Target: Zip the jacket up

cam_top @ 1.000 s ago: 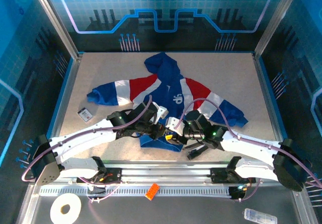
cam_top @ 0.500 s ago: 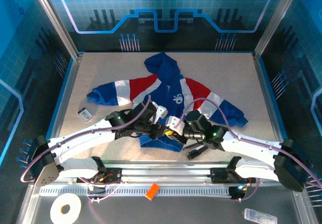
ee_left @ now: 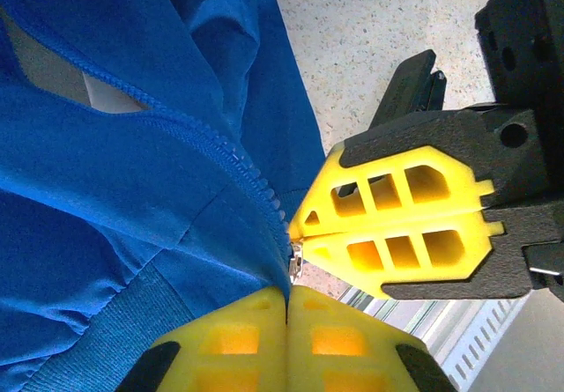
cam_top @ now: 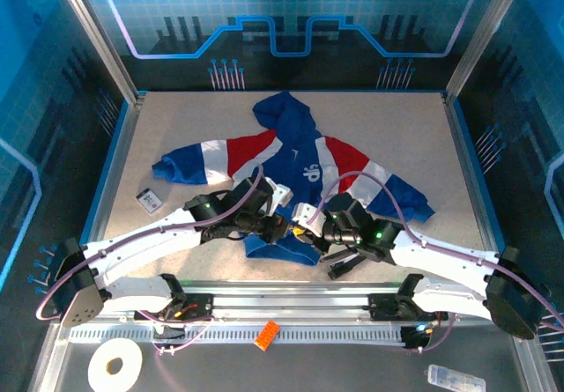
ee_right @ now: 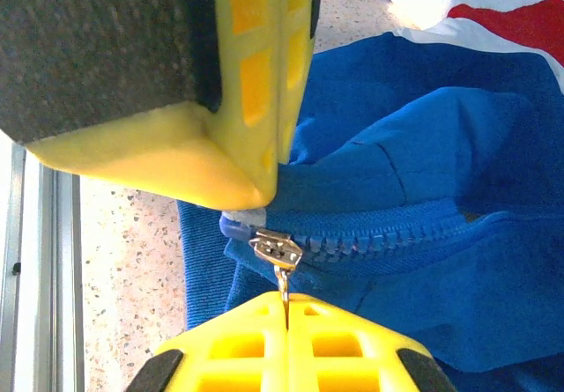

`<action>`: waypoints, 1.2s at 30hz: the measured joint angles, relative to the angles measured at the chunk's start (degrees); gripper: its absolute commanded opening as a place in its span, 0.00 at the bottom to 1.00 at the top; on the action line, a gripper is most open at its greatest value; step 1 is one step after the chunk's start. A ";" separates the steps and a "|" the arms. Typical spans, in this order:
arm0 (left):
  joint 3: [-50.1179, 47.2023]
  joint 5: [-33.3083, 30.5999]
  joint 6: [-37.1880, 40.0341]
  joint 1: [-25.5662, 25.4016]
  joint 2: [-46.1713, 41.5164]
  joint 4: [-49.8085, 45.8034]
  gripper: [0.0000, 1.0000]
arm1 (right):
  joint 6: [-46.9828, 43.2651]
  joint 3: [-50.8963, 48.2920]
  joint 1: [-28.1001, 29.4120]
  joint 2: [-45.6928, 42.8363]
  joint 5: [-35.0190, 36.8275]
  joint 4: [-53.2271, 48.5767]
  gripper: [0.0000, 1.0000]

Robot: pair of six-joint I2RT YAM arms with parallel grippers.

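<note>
Jaws of the right gripper (ee_right: 286,308) pinch the zipper pull (ee_right: 281,279) at the near hem of the flat-lying jacket (cam_top: 308,159), the left gripper (ee_left: 286,302) clamps that hem just beside it, and the zipper runs away toward the hood.

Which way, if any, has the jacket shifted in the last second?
No. The jacket has not shifted: its hood and sleeves lie where they did against the small card and the far edge of the table.

Speckled beige tabletop (cam_top: 397,128) under bright, even light. Blue circuit-patterned walls (cam_top: 282,4) glow on three sides, silver posts (cam_top: 92,33) at the corners. A metal rail (cam_top: 291,308) lines the near edge.
</note>
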 measured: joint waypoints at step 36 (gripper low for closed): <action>-23.71 3.58 -20.17 3.04 -9.84 34.49 0.06 | 3.74 2.67 0.48 1.90 1.64 -4.07 0.00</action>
